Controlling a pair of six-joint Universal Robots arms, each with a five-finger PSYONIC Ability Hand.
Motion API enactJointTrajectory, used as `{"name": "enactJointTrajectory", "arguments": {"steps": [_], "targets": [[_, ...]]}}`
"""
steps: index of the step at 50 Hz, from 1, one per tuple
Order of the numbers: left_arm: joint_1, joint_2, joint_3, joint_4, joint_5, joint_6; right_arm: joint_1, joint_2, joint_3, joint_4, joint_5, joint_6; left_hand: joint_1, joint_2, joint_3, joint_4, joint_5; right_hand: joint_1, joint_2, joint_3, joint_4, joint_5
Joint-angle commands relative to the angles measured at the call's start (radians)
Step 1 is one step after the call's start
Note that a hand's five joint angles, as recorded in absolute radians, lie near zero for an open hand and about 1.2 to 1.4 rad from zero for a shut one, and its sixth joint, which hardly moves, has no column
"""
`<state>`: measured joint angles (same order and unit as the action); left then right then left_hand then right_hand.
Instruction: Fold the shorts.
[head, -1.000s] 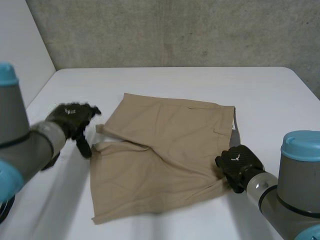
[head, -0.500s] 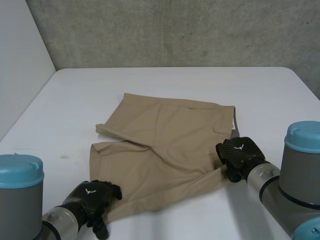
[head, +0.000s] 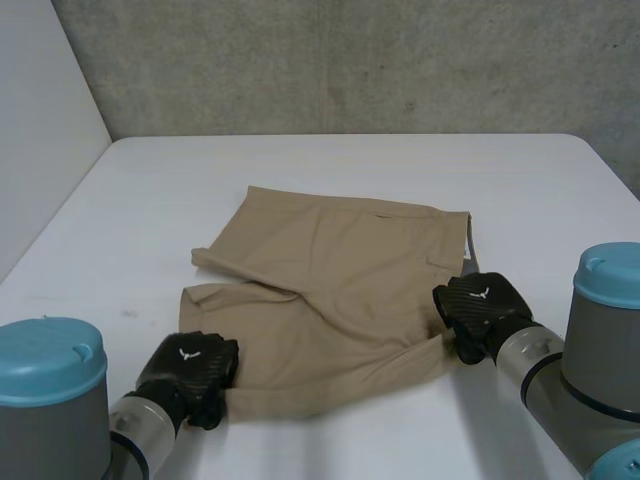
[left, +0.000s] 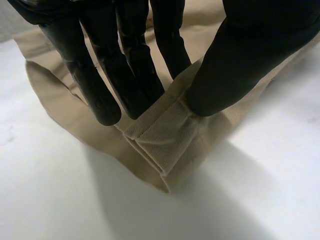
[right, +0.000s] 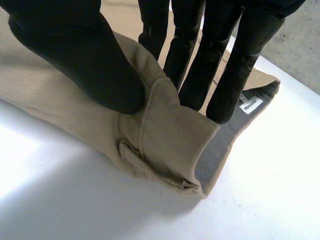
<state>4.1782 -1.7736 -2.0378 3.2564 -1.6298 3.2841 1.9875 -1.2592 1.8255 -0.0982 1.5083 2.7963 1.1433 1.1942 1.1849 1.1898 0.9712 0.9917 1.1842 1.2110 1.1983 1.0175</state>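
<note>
Tan shorts (head: 330, 290) lie flat in the middle of the white table (head: 330, 170), waistband to the right and legs to the left. My left hand (head: 190, 368) is at the near leg's hem corner; in the left wrist view the thumb (left: 240, 60) and fingers (left: 125, 75) pinch the hem (left: 165, 140) between them. My right hand (head: 478, 310) is at the near end of the waistband; the right wrist view shows its thumb (right: 85, 60) and fingers (right: 220, 60) pinching the waistband corner (right: 170, 140), lifted a little off the table.
A concrete wall (head: 350, 60) runs behind the table's far edge. Bare white tabletop surrounds the shorts on all sides. The far leg's hem (head: 205, 258) is curled up slightly.
My left hand swung from beside the far leg down to the near leg's hem corner and closed on it. The right hand stayed on the waistband corner.
</note>
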Motion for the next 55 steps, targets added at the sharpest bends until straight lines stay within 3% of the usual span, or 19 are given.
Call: {"name": "enactJointTrajectory", "arguments": {"steps": [1, 9, 15, 25, 30, 35, 36, 37, 38, 39, 40, 43, 47, 55], "targets": [[0.000, 0.003, 0.119, -0.006, -0.016, 0.046, -0.001, -0.009, -0.038, -0.009, 0.000, -0.017, 0.253, 0.202, 0.211, 0.206, 0.250, 0.405, 0.212, 0.185, 0.198, 0.204], [0.008, -0.056, 0.379, 0.003, -0.009, 0.276, -0.001, 0.018, -0.173, -0.009, 0.001, -0.076, 0.253, 0.202, 0.211, 0.206, 0.250, 0.405, 0.212, 0.185, 0.198, 0.204], [0.003, -0.318, 0.759, 0.003, -0.016, 0.400, -0.001, 0.156, -0.365, -0.015, 0.015, -0.104, 0.253, 0.202, 0.211, 0.206, 0.250, 0.405, 0.212, 0.185, 0.198, 0.204], [0.011, -0.811, 1.434, -0.026, 0.004, 0.410, -0.001, 0.501, -0.799, -0.058, 0.141, -0.161, 0.253, 0.202, 0.211, 0.206, 0.250, 0.405, 0.212, 0.185, 0.198, 0.204], [0.014, -1.062, 1.733, -0.023, 0.091, 0.408, -0.001, 0.638, -0.910, -0.176, 0.167, -0.274, 0.253, 0.202, 0.211, 0.206, 0.250, 0.405, 0.212, 0.185, 0.198, 0.204], [0.016, -1.176, 1.806, 0.038, 0.137, 0.411, -0.001, 0.743, -0.979, -0.343, 0.145, -0.369, 0.253, 0.202, 0.211, 0.206, 0.250, 0.405, 0.212, 0.185, 0.198, 0.204], [0.017, -1.185, 1.806, 0.063, 0.137, 0.411, -0.001, 0.757, -0.989, -0.354, 0.139, -0.371, 0.253, 0.202, 0.211, 0.206, 0.250, 0.263, 0.071, 0.044, 0.057, 0.063], [0.019, -1.196, 1.799, 0.107, 0.136, 0.411, -0.002, 0.774, -1.005, -0.357, 0.129, -0.373, 0.166, 0.115, 0.125, 0.120, 0.164, -0.055, -0.248, -0.274, -0.262, -0.255], [0.020, -1.198, 1.792, 0.124, 0.137, 0.411, -0.003, 0.797, -1.028, -0.333, 0.101, -0.374, -0.090, -0.141, -0.132, -0.137, -0.093, -0.590, -0.783, -0.809, -0.797, -0.790], [0.020, -1.199, 1.788, 0.140, 0.139, 0.410, -0.003, 0.802, -1.034, -0.319, 0.087, -0.374, -0.407, -0.458, -0.449, -0.453, -0.409, -0.793, -0.986, -1.012, -1.000, -0.993], [0.023, -1.199, 1.777, 0.163, 0.128, 0.408, -0.003, 0.804, -1.037, -0.302, 0.072, -0.370, -0.969, -1.020, -1.010, -1.015, -0.971, -0.817, -1.010, -1.036, -1.024, -1.017], [0.023, -1.190, 1.750, 0.178, 0.123, 0.405, -0.001, 0.776, -1.026, -0.264, 0.035, -0.340, -0.969, -1.020, -1.010, -1.015, -0.971, -0.817, -1.010, -1.036, -1.024, -1.017], [0.011, -1.130, 1.673, 0.171, 0.122, 0.399, -0.004, 0.650, -0.939, -0.262, 0.050, -0.216, -0.969, -1.020, -1.010, -1.015, -0.971, -0.817, -1.010, -1.036, -1.024, -1.017], [0.014, -0.779, 1.248, 0.121, 0.074, 0.292, -0.075, 0.330, -0.635, -0.178, 0.024, 0.000, -0.969, -1.020, -1.010, -1.015, -0.971, -0.817, -1.010, -1.036, -1.024, -1.017]]}}
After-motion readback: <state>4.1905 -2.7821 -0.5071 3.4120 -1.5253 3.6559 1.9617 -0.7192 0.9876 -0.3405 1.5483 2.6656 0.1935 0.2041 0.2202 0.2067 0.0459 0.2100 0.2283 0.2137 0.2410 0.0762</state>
